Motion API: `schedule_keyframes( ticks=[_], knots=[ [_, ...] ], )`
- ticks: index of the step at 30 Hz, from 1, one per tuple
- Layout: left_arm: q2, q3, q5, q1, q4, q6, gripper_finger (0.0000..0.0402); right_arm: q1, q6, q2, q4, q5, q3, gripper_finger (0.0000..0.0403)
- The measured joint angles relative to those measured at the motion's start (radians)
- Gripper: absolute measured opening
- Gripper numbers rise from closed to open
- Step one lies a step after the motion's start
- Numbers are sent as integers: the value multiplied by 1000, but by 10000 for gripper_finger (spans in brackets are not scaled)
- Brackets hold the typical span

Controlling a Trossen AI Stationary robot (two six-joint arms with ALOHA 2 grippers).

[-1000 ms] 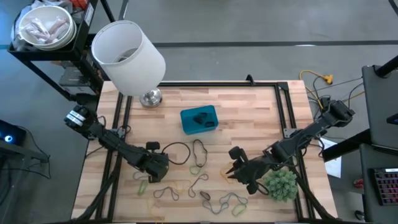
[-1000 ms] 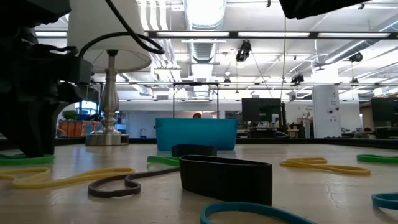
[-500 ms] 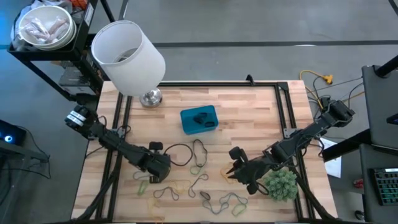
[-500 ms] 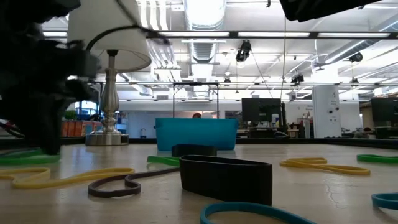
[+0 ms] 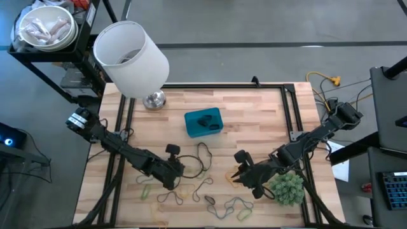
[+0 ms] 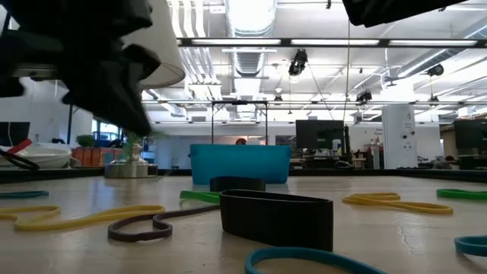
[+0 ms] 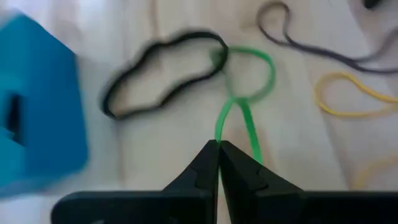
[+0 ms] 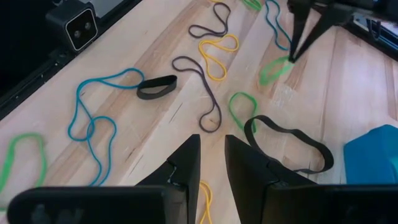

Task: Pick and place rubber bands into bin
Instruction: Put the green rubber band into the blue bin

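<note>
1. Wooden tabletop [image 5: 254, 114] carries the blue bin [image 5: 203, 123] near its middle, with a dark item already inside; the rubber bands [image 5: 210, 191] lie scattered on the side of the bin nearer the arms' pincers, a black one close beside it

2. Left pincer [image 7: 219, 151] sits clamped on a green band [image 7: 244, 87], pinching only the tail end of the loop; the loop stretches away from the tips, its long axis running straight ahead of the fingers, clear of the black band [image 7: 165, 71]

3. Right pincer [image 8: 211, 155] waits narrowly parted and empty near the plant ball [image 5: 286, 187]

4. Risks, judged from here: so thin a pinch may let the floppy band slip out in transit; a dangling loop could catch the bin wall and fall outside
</note>
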Motion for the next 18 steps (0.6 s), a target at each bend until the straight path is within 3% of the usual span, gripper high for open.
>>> schedule_keyframes(
  ticks=[11,18],
  knots=[
    [0,2,-443,4,212,230,0,0,0,0,-1,0,0,68],
    [0,3,-508,69,399,405,0,0,0,0,-1,0,0,68]
  ],
)
